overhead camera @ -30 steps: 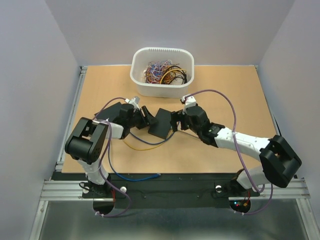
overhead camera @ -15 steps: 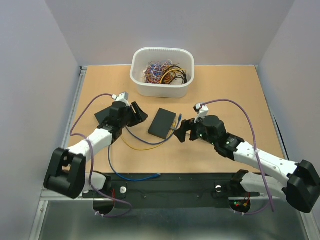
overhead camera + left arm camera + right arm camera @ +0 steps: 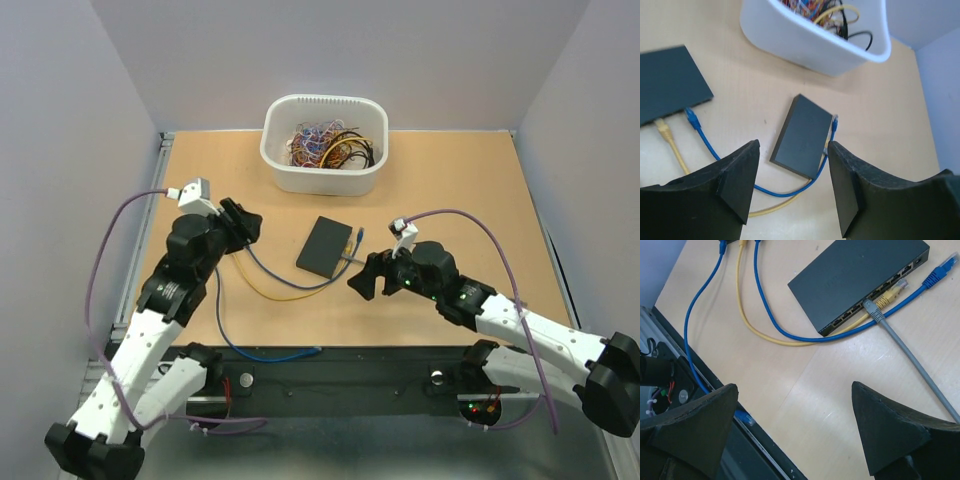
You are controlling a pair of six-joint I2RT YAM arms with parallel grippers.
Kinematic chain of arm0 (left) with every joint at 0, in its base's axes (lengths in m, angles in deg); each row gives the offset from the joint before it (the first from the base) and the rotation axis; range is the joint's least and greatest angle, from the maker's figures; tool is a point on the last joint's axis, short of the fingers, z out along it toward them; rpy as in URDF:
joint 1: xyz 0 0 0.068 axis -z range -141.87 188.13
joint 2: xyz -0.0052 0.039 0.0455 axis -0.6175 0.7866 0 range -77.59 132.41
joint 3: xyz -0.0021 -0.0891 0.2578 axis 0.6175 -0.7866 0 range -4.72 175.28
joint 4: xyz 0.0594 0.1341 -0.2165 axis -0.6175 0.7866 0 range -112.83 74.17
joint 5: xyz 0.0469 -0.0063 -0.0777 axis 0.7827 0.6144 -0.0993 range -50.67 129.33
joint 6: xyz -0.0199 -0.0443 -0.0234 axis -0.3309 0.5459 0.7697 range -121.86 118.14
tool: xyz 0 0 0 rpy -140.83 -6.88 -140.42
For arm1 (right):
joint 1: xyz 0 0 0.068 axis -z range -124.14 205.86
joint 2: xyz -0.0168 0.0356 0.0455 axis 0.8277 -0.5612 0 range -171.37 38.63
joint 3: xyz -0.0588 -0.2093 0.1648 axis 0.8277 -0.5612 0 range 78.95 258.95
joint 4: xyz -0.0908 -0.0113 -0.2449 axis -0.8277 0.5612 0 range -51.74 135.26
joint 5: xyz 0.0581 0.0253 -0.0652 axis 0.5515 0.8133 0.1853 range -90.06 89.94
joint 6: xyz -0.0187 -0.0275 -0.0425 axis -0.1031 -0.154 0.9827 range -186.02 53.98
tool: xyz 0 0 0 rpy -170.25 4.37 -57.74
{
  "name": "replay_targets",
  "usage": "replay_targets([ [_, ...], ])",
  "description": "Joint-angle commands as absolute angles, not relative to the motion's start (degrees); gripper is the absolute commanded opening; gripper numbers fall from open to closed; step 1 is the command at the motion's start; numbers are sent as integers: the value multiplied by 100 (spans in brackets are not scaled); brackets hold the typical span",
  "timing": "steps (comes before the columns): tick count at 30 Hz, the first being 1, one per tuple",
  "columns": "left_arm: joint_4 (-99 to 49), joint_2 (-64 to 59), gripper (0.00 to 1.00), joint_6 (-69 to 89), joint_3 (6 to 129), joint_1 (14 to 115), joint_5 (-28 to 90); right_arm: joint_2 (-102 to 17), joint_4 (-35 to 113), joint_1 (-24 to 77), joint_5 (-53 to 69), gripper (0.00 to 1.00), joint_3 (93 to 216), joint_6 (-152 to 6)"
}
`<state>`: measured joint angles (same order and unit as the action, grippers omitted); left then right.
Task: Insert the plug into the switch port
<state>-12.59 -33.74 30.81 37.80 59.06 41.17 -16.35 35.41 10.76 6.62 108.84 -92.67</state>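
Observation:
A black switch [image 3: 325, 246] lies flat mid-table; it also shows in the right wrist view [image 3: 860, 277] and the left wrist view [image 3: 802, 135]. A yellow plug [image 3: 892, 292] and a grey plug [image 3: 871, 307] sit at its front ports. A blue plug [image 3: 942, 267] lies loose beside the switch's far end, outside any port. My left gripper [image 3: 238, 222] is open and empty, well to the left of the switch [image 3: 792, 167]. My right gripper [image 3: 362, 278] is open and empty, just near-right of the switch [image 3: 795, 405].
A white bin [image 3: 324, 143] of tangled cables stands at the back. A second black switch [image 3: 670, 82] lies left, with a blue plug [image 3: 690, 117] and a yellow plug [image 3: 662, 127] at its edge. Another blue cable end [image 3: 312, 350] lies at the table's near edge.
Both grippers have left the switch, which now lies flat. The left arm swung back to the left and nearer. The right gripper pulled back toward the near edge.

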Motion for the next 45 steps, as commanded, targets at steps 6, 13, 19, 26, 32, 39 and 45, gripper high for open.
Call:
replay_targets([
  [6, -631, -5077, 73, 1976, 4221, 5914, 5558, -1472, 3439, 1016, 759, 100, 10804, -9370],
  [13, -825, -6343, 88, 2143, 3948, 5923, 6463, -1463, 3439, 1016, 750, 100, 10760, -9406],
  [19, -412, -6520, 99, 2389, 4045, 5923, 7044, -1437, 3457, 1007, 759, 100, 10716, -9423],
  [26, 432, -5302, 99, 2776, 4379, 5993, 7290, -1428, 3799, 1007, 610, 100, 10821, -9449],
  [32, 872, -4307, 99, 2926, 4792, 6098, 6405, -1516, 4317, 1007, 442, 100, 10997, -9502],
  [39, 1697, -4304, 99, 3092, 5109, 6098, 5540, -1516, 4423, 1007, 495, 100, 11094, -9581],
  [45, 2076, -4701, 99, 3119, 4951, 6098, 5920, -1656, 4441, 1007, 504, 100, 11156, -9590],
])
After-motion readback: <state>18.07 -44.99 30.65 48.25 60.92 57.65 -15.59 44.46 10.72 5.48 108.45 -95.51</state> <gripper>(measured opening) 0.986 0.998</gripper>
